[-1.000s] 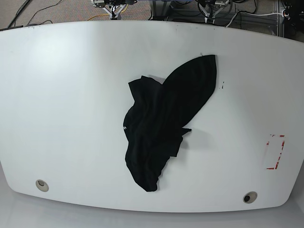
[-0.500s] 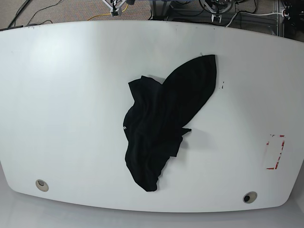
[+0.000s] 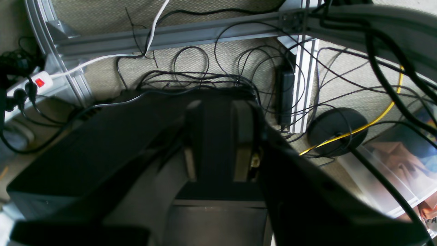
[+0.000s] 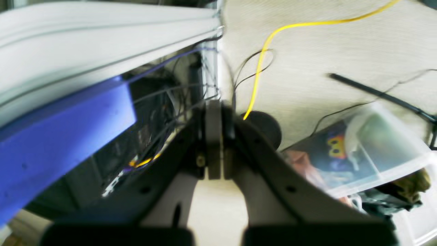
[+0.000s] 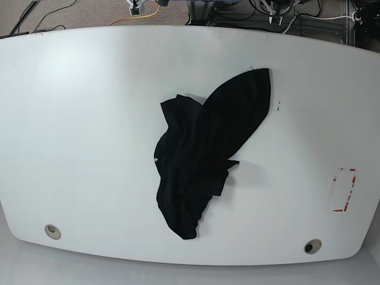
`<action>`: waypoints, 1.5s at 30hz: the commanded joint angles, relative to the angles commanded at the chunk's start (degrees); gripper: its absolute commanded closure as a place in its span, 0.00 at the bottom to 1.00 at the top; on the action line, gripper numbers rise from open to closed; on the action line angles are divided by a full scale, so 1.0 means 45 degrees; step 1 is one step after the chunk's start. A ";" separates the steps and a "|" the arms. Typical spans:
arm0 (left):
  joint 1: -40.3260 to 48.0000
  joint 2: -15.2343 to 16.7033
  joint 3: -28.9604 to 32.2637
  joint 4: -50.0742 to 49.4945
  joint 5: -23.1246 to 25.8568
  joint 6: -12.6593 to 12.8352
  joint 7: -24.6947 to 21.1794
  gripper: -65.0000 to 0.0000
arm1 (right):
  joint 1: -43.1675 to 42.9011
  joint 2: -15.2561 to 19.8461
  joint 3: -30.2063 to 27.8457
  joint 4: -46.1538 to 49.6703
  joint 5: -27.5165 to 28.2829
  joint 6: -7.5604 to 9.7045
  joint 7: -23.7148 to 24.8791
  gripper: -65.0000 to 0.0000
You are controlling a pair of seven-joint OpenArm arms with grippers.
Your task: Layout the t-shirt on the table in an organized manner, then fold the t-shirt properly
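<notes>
The black t-shirt point(image 5: 208, 148) lies crumpled in the middle of the white table point(image 5: 77, 119), one lobe stretched to the back right, a tiny white mark point(image 5: 155, 159) on its left edge. Both arms are drawn back behind the table's far edge. Only the tips show in the base view: right arm point(image 5: 135, 6), left arm point(image 5: 274, 6). In the left wrist view my left gripper point(image 3: 218, 109) hangs over floor cables with a narrow gap between its fingers, holding nothing. In the right wrist view my right gripper point(image 4: 214, 109) is shut and empty beside the table's edge.
Two grey grommet holes point(image 5: 52, 231) point(image 5: 312, 246) sit near the table's front edge. A red dashed rectangle point(image 5: 344, 190) is at the right. Cables, a power strip point(image 3: 30, 85) and clear plastic bins point(image 4: 368, 157) lie on the floor behind the table.
Both arm tips have pulled further back, almost leaving the top of the base view. The t-shirt has not moved.
</notes>
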 joint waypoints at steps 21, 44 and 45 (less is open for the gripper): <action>0.4357 0.0137 0.0059 0.5509 -0.1856 -0.0020 0.0039 0.81 | -0.4415 -0.0039 0.0020 0.7600 0.0117 0.0000 -0.1973 1.00; 0.8654 0.0137 -0.0020 1.3050 -0.4747 -0.0020 0.0860 0.81 | -0.7346 -0.0059 0.0801 1.3929 0.0117 0.0078 -0.3204 1.00; 0.8694 0.0117 -0.0039 1.3226 -0.4943 -0.0020 0.1016 0.81 | -0.7326 -0.0059 0.0801 1.3929 0.0117 0.0078 -0.3184 1.00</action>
